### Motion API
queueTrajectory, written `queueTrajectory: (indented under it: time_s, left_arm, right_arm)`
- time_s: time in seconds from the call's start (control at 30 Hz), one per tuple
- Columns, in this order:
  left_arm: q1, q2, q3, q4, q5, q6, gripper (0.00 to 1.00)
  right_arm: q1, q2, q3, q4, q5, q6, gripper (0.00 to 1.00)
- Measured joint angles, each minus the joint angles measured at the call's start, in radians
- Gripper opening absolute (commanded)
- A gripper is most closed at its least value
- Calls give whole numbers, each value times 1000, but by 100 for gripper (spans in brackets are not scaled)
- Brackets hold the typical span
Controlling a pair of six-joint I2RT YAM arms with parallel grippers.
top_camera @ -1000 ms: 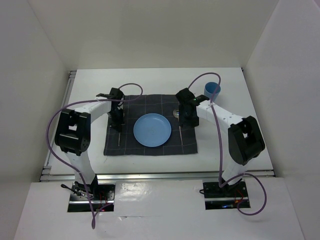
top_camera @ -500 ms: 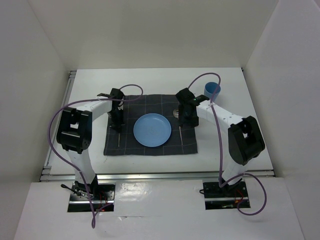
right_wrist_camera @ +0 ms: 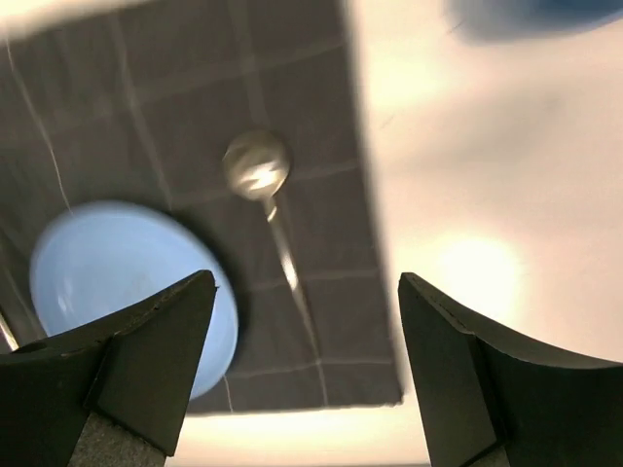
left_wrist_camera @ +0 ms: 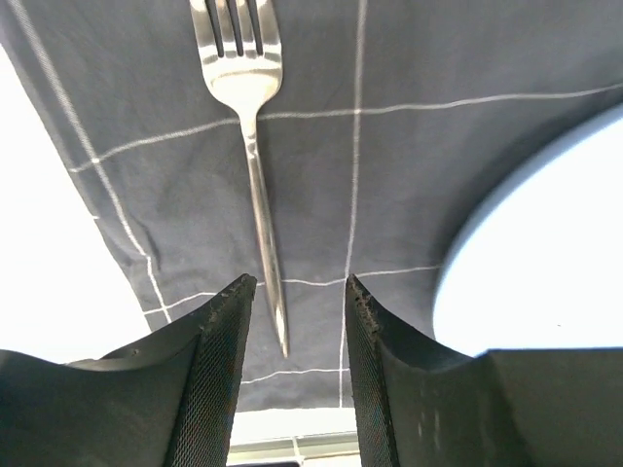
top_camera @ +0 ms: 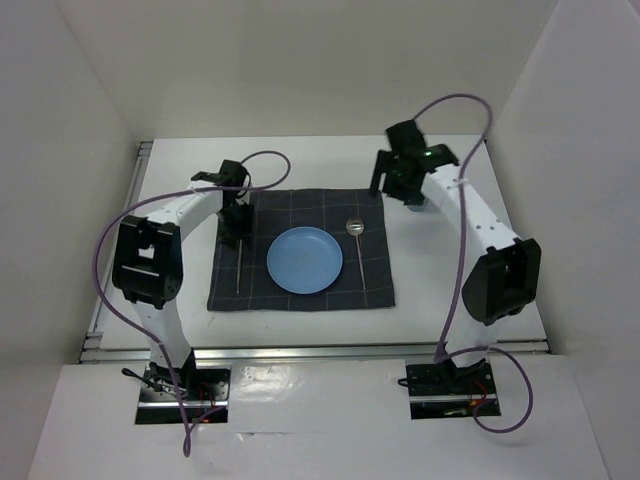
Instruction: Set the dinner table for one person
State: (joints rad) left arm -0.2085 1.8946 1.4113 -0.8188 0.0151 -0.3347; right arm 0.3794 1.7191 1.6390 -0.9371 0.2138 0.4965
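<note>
The white dinner table (top_camera: 460, 280) carries a dark grey checked cloth (top_camera: 300, 290). A blue plate (top_camera: 304, 260) sits at the cloth's middle. A fork (top_camera: 238, 270) lies left of it and a spoon (top_camera: 356, 240) right of it. My left gripper (top_camera: 235, 220) is open and empty, low over the far end of the fork (left_wrist_camera: 255, 156), whose handle tip lies between the jaws (left_wrist_camera: 300, 282). My right gripper (top_camera: 392, 180) is raised over the table's far right, wide open and empty (right_wrist_camera: 307, 280). From there the spoon (right_wrist_camera: 258, 165) and plate (right_wrist_camera: 127, 282) show below it.
A blue cup (right_wrist_camera: 531, 12) shows blurred at the top right of the right wrist view; in the top view the right arm hides it. White walls enclose the table on three sides. Aluminium rails (top_camera: 140, 200) run along its edges.
My right gripper has lifted off the spoon's place and swung back to the far right, leaving the spoon flat on the cloth. My left gripper has drawn back slightly along the fork.
</note>
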Motion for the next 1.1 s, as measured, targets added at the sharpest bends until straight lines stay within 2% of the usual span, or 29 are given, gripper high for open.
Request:
queueTrajectory:
  time_s: [0.17, 0.23, 0.4, 0.6, 0.63, 0.7, 0.8, 0.93, 1.1]
  left_arm:
    - [0, -80, 17, -11, -17, 27, 50]
    - [0, -110, 39, -12, -26, 49, 50]
    - [0, -178, 86, 19, -63, 107, 50]
    - [0, -207, 76, 47, -101, 129, 50]
    - [0, -210, 60, 55, -103, 129, 50]
    - [0, -215, 23, 61, -103, 127, 50]
    - [0, -215, -11, 59, -107, 127, 50]
    - [0, -217, -15, 60, -120, 127, 50]
    - [0, -219, -18, 71, -121, 130, 50]
  right_arm:
    - [-359, -1, 32, 27, -99, -45, 81]
    - [-451, 24, 53, 23, -116, -64, 81]
    - [-489, 161, 195, 32, -166, -106, 78]
    - [-507, 304, 234, 50, -224, -141, 73]
    - [-509, 318, 234, 54, -228, -144, 71]
    - [-511, 344, 234, 59, -232, -153, 47]
    - [-511, 367, 234, 64, -241, -175, 0]
    - [-502, 369, 234, 66, -212, -183, 0]
    - [-417, 365, 300, 31, -53, -212, 0]
